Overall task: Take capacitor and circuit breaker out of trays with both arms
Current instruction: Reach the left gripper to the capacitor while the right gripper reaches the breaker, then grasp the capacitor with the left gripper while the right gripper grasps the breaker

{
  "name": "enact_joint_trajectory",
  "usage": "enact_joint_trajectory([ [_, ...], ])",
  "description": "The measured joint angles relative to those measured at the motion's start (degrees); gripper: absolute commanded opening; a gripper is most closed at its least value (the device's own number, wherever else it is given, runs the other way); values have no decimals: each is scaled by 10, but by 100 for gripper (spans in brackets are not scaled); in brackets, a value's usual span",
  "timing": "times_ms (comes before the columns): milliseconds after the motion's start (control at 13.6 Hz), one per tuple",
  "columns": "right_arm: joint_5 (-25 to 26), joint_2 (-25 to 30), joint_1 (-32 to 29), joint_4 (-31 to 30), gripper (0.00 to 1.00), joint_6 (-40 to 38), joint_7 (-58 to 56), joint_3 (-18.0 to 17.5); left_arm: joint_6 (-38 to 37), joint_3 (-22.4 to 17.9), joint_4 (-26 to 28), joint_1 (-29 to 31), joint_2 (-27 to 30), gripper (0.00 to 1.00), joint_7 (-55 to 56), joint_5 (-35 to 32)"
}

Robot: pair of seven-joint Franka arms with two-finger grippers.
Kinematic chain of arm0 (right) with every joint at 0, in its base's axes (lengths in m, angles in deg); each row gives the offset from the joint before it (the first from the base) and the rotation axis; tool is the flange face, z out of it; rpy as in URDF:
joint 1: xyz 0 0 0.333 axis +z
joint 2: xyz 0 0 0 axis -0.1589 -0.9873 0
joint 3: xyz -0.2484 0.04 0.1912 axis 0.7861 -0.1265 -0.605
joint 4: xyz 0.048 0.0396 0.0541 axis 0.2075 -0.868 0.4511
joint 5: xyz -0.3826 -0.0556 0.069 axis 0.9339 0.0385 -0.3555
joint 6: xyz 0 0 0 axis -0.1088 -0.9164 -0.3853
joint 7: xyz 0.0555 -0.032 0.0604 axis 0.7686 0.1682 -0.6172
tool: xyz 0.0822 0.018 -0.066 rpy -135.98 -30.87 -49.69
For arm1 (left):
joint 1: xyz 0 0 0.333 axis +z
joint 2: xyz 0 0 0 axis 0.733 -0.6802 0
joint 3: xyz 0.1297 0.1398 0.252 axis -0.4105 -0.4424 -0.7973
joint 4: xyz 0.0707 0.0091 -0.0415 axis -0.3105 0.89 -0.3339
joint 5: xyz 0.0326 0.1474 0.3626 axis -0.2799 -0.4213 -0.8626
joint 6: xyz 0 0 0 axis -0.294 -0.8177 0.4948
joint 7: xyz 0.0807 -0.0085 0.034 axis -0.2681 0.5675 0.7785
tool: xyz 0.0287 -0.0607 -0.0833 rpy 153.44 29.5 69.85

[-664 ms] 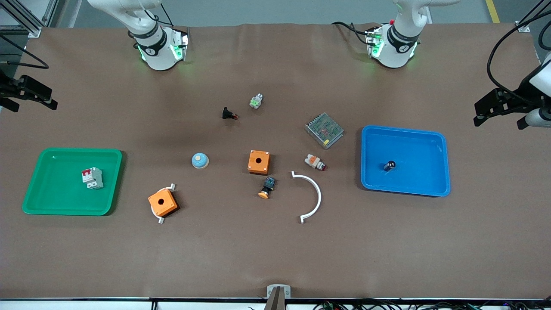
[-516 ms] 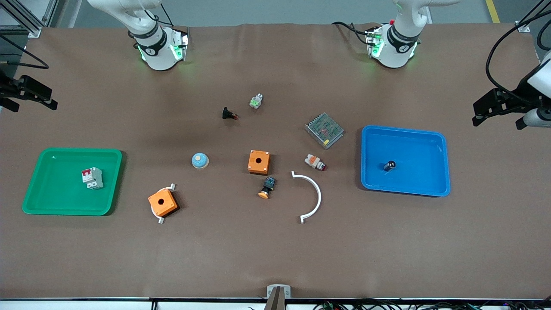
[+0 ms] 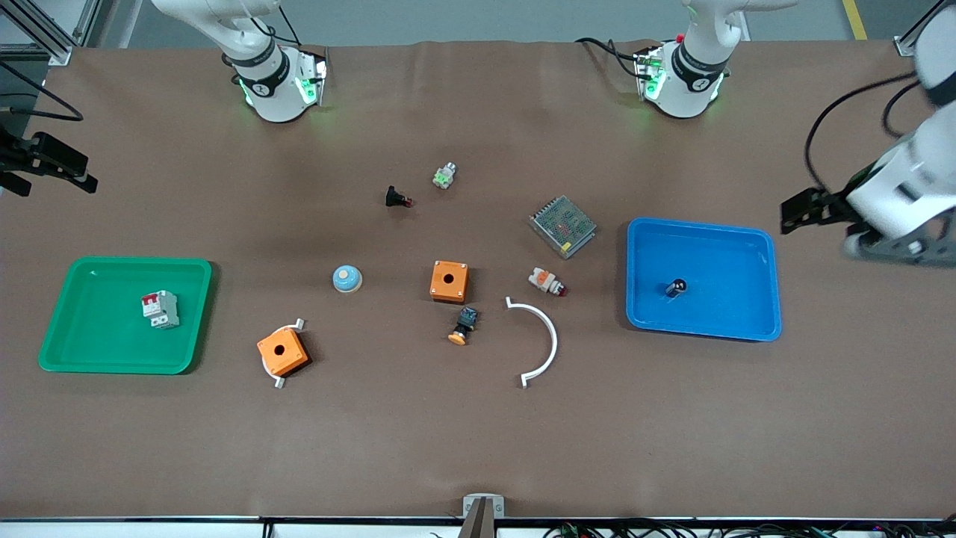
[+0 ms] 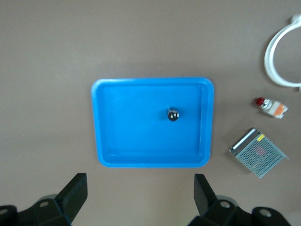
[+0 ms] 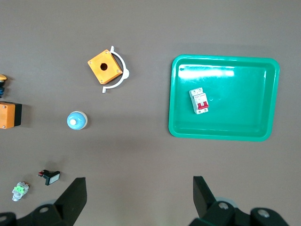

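The capacitor (image 3: 677, 287), a tiny black cylinder with a shiny end, lies in the blue tray (image 3: 754, 329); it also shows in the left wrist view (image 4: 173, 114). The breaker (image 3: 160, 309), grey-white with a red top, lies in the green tray (image 3: 60, 359); it also shows in the right wrist view (image 5: 199, 100). My left gripper (image 3: 795, 212) is open and empty, up over the bare table beside the blue tray (image 4: 106, 155). My right gripper (image 3: 75, 170) is open and empty, up over the table edge at the right arm's end, apart from the green tray (image 5: 175, 127).
Between the trays lie two orange boxes (image 3: 449, 281) (image 3: 282, 353), a white arc (image 3: 551, 340), a metal mesh unit (image 3: 563, 226), a blue dome button (image 3: 347, 279), a white-orange-red button (image 3: 547, 282), an orange-capped black button (image 3: 464, 326), a red-tipped black switch (image 3: 397, 198) and a small green-lit button (image 3: 444, 176).
My left arm's hand has swung in from the table's end toward the blue tray. The right gripper and both trays' contents have stayed in place.
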Motion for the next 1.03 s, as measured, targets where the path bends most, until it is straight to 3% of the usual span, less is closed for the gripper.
enact_joint_trajectory([
  [295,0,-10,-12,-17,100,27,0,1,131,9,119,-10,-46,100,4,1],
  [516,0,-56,-29,-58,100,93,0,2,221,21,177,-13,-89,100,4,1],
  [738,0,-127,-52,-75,100,151,-26,2,317,22,223,-13,-137,100,4,1],
  [1033,0,-216,-92,-75,100,222,-84,3,366,23,240,-23,-174,97,4,1],
])
